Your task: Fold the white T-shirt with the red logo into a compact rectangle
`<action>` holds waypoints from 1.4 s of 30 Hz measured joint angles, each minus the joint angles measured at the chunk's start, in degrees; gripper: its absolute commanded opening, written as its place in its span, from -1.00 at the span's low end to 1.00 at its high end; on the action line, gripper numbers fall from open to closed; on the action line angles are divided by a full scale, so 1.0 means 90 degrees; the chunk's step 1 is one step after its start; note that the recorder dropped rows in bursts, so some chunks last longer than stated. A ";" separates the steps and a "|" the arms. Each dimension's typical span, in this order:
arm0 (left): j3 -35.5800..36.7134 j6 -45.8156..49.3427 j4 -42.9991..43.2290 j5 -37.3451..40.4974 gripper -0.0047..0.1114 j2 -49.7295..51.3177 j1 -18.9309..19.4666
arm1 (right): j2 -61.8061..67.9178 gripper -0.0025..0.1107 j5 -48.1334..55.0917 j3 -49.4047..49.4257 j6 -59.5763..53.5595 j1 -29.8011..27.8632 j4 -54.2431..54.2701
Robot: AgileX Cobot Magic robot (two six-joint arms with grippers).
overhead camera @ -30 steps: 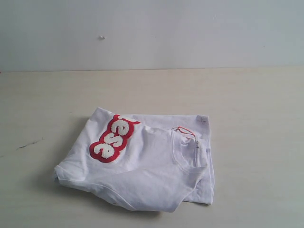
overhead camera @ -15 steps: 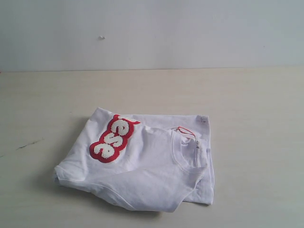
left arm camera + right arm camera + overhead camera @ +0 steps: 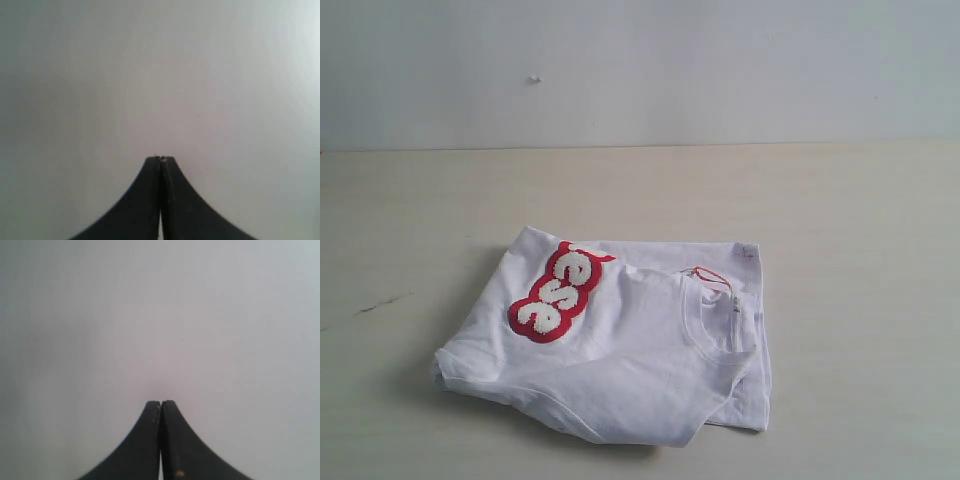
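Tee point(image 3: 620, 375) lies folded on the bench point(image 3: 860, 220), a rough rectangle near the front middle. Logo point(image 3: 558, 292) faces up on its left part, only some letters showing. Collar point(image 3: 692, 322) and orange tag point(image 3: 712, 276) lie to the right. Left jaws are pressed together and empty. Right jaws are the same. Both are clear of the tee.

The left gripper point(image 3: 160, 159) is recorded with its jaws pressed together along the whole visible seam, tips meeting, nothing clamped between them. Its two dark fingers point(image 3: 135, 212) are seen curving outward from the tips back toward the wrist. The right gripper point(image 3: 161, 402) is recorded in the same state: jaws flush, tips touching, nothing held. A small orange speck point(image 3: 178, 473) is noted on one finger. Both grippers are faced toward a plain pale surface point(image 3: 160, 75).
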 measured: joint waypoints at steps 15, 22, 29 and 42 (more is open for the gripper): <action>0.0562 -0.2902 0.3043 -0.1036 -0.92 0.0000 0.0000 | 0.0000 -0.96 0.0008 0.0000 0.0000 0.0000 0.0000; 0.1155 -0.3992 0.3504 -0.1810 -0.92 0.0000 0.0703 | 0.0000 -0.96 0.0008 0.0000 0.0000 0.0000 0.0000; 0.1298 -0.4802 0.3542 -0.1850 -0.92 0.0000 0.1976 | 0.0000 -0.96 0.0008 0.0000 0.0000 0.0000 0.0000; 0.1850 -0.5438 0.3789 -0.1969 -0.92 0.0000 0.2479 | 0.0000 -0.96 0.0008 0.0000 0.0000 0.0000 0.0000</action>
